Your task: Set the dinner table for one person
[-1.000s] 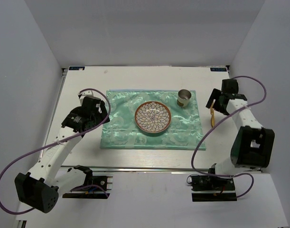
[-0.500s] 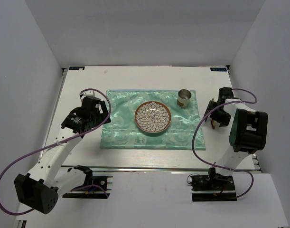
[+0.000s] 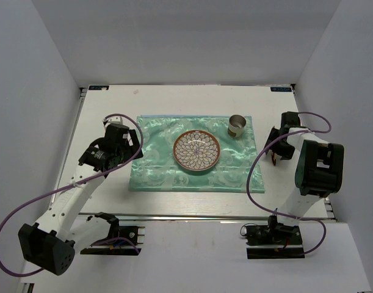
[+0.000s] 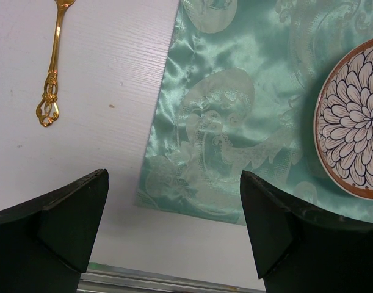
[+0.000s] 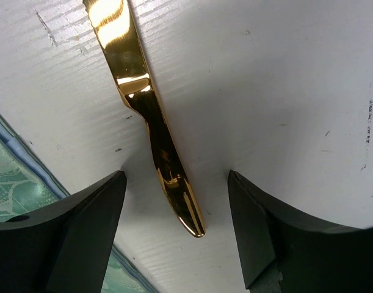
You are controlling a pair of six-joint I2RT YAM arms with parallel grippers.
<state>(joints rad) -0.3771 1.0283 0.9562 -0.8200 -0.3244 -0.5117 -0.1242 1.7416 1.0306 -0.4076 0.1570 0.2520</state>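
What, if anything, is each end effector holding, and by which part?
Nothing. The right end effector is open astride the gold knife; the left end effector is open too.

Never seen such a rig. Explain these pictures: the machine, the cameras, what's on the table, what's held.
Two robot arms, each with a two-finger gripper, stand at the near edge of the white table. One picture looks down from above; two come from wrist cameras, the black shapes being fingers. A green cloth carries a patterned plate and a metal cup. The left gripper hangs open over the cloth's edge, near a gold utensil. The right gripper is open astride a gold knife. Nothing is held.
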